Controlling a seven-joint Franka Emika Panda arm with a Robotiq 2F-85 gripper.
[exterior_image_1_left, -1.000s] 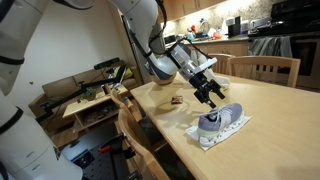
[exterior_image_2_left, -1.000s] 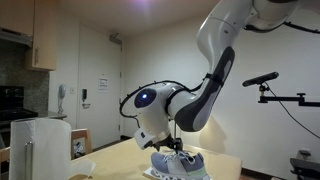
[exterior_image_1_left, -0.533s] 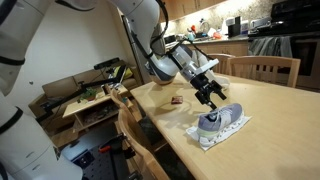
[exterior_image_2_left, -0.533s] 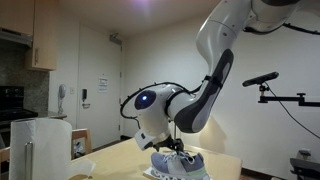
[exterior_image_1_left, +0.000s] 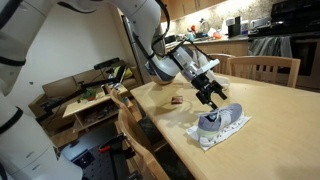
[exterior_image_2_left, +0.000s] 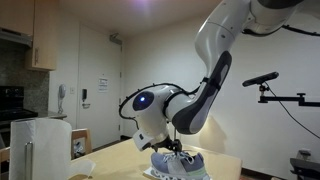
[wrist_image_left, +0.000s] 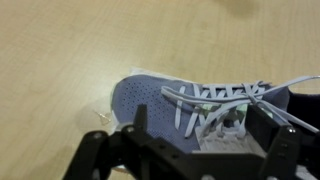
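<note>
Lighting: warm, indoor, moderately dim; we see a ceiling light (exterior_image_2_left: 150, 4) glaring in an exterior view. Shadows: soft, on the table (exterior_image_1_left: 275, 105). Wrist view: shoe (wrist_image_left: 160, 95) sharp; we note a blurred, dark lower edge.

Wide exteriors, wrist close above shoe (wrist_image_left: 190, 105)

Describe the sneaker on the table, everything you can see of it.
The sneaker is a single shoe with a grey-blue, mesh-like upper, a white sole and white laces. The laces are threaded and tied in a bow, and one end trails off sideways. It stands upright on its sole on a white sheet on the wooden table. The open end effector hangs just above the laces; whether it touches them cannot be told.
</note>
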